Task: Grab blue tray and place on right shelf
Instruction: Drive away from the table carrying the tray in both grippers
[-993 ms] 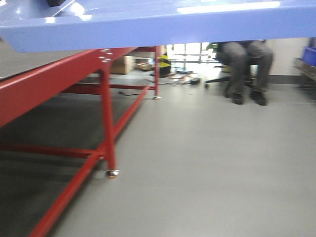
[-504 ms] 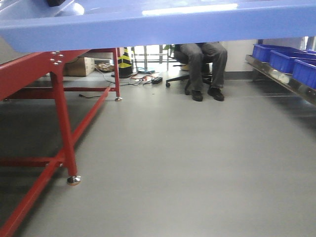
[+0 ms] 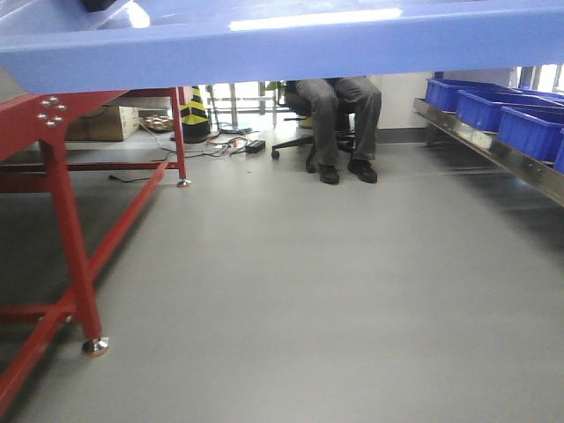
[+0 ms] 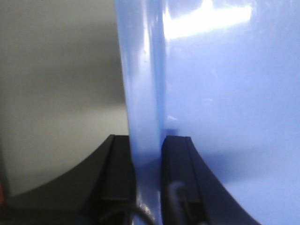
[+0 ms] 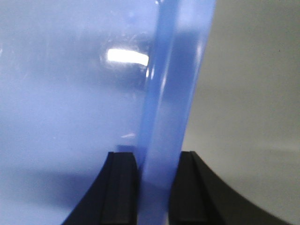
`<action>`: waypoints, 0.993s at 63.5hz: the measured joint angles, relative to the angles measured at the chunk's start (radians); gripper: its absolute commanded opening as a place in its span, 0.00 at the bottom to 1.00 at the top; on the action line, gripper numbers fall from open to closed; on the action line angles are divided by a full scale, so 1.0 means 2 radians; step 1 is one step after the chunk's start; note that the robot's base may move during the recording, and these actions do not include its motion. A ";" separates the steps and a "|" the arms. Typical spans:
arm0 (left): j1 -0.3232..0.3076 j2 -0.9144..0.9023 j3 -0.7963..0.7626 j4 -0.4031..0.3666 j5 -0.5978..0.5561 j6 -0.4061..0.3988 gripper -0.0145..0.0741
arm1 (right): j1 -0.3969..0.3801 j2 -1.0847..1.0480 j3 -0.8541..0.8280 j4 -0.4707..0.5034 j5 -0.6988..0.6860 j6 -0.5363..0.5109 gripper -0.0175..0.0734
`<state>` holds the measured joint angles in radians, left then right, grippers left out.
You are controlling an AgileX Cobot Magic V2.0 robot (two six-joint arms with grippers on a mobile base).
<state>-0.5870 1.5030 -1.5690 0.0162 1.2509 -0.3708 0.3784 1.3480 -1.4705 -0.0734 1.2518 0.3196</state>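
Observation:
The blue tray (image 3: 308,44) is held up off the ground and spans the top of the front view, its glossy underside and rim facing me. In the left wrist view my left gripper (image 4: 147,140) is shut on the tray's (image 4: 225,93) left rim, one black finger on each side of the wall. In the right wrist view my right gripper (image 5: 157,157) is shut on the opposite rim of the tray (image 5: 70,93). The right shelf (image 3: 493,152), a shiny steel rack, runs along the right edge of the front view, low and farther away.
Several darker blue bins (image 3: 529,128) stand on the steel shelf. A red table frame (image 3: 70,256) with a foot on the grey floor is at the left. A seated person's legs (image 3: 339,132) and a chair base are straight ahead, with cables (image 3: 233,145) on the floor.
The front view has swung to the right. The red table frame slid toward the left edge, and the steel shelf with its bins came into view at the right. Both grippers still hold the tray.

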 measured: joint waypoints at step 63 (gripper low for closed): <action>0.000 0.000 0.000 -0.001 0.000 0.000 0.11 | 0.000 0.000 0.000 0.000 0.000 0.000 0.23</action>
<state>-0.5870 1.5030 -1.5690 0.0146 1.2509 -0.3708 0.3784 1.3480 -1.4705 -0.0734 1.2518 0.3196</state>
